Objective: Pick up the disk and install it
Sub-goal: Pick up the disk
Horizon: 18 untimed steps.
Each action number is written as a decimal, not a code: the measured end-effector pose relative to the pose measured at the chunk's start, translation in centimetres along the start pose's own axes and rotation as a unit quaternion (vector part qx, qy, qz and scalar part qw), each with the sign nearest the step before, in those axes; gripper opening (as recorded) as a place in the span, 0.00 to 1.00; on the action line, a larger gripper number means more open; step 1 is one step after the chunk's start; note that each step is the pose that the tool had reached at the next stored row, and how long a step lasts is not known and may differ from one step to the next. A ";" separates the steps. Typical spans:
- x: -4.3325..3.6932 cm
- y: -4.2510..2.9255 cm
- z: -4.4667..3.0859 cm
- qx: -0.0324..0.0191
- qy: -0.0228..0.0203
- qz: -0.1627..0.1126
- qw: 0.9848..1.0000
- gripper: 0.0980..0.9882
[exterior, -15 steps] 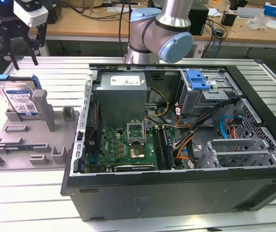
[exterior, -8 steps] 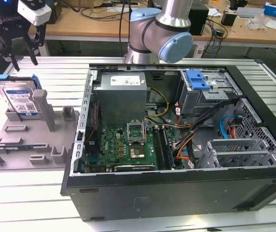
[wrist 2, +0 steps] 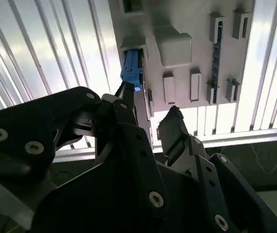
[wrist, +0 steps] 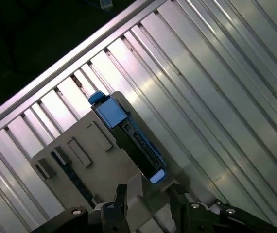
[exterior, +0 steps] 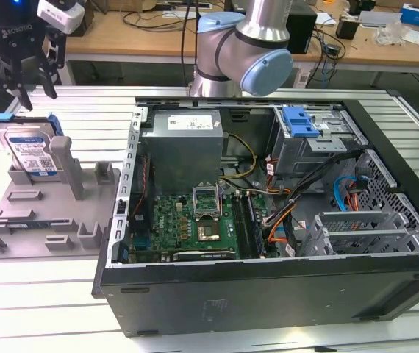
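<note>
At the exterior view's left, the black jaws hang just above the disk. They are spread apart and grasp nothing, with a gap between their tips and the drive's upper edge. The disk stands upright on its edge in a slot of a grey moulded holder, its white-and-blue label facing the camera and its blue carrier framing it. In both wrist views the disk shows edge-on beyond the jaws, with one tip to either side of its line. The holder lies flat on the ribbed aluminium counter, just beside an open computer case. Inside the case, going rightward, a grey power supply sits above a green motherboard. Then comes a metal drive cage with a blue latch on top, and orange and blue cables run near the far wall. Behind the case rises the arm, grey with pale blue caps.
</note>
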<state>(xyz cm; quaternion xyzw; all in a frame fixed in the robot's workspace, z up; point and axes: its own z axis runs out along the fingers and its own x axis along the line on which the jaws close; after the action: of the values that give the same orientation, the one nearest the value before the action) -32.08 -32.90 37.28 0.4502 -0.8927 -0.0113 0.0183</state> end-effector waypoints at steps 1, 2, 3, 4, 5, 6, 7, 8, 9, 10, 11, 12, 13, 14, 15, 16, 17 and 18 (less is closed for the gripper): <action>0.00 0.00 0.02 0.001 0.001 -0.025 1.000 0.43; 0.00 0.00 0.05 0.002 0.001 -0.047 0.999 0.43; 0.00 0.00 0.06 0.003 0.002 -0.060 0.998 0.43; 0.00 0.00 0.07 0.003 0.002 -0.070 0.998 0.43; 0.00 0.00 0.08 0.004 0.002 -0.081 0.997 0.43; -0.01 0.00 0.11 0.006 0.002 -0.093 0.996 0.43; -0.01 0.00 0.16 0.010 0.000 -0.103 0.995 0.43; 0.00 0.00 0.18 0.016 -0.003 -0.114 0.993 0.43; -0.01 0.00 0.20 0.019 -0.005 -0.121 0.992 0.43; -0.01 -0.01 0.22 0.021 -0.006 -0.128 0.991 0.43; -0.05 0.02 0.23 0.022 -0.006 -0.135 0.991 0.43; -0.07 0.04 0.24 0.023 -0.004 -0.140 0.990 0.43; -0.06 0.03 0.23 0.023 -0.004 -0.140 0.990 0.43; -0.06 0.03 0.23 0.023 -0.004 -0.140 0.990 0.43; -0.07 0.03 0.23 0.023 -0.004 -0.140 0.990 0.43; -0.10 0.06 0.23 0.023 -0.004 -0.141 0.990 0.43; -0.10 0.06 0.24 0.023 -0.003 -0.147 0.989 0.43; -0.10 0.06 0.24 0.023 -0.003 -0.157 0.987 0.43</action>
<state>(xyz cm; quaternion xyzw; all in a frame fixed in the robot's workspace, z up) -32.08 -32.78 37.04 0.5852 -0.8109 0.0055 0.0028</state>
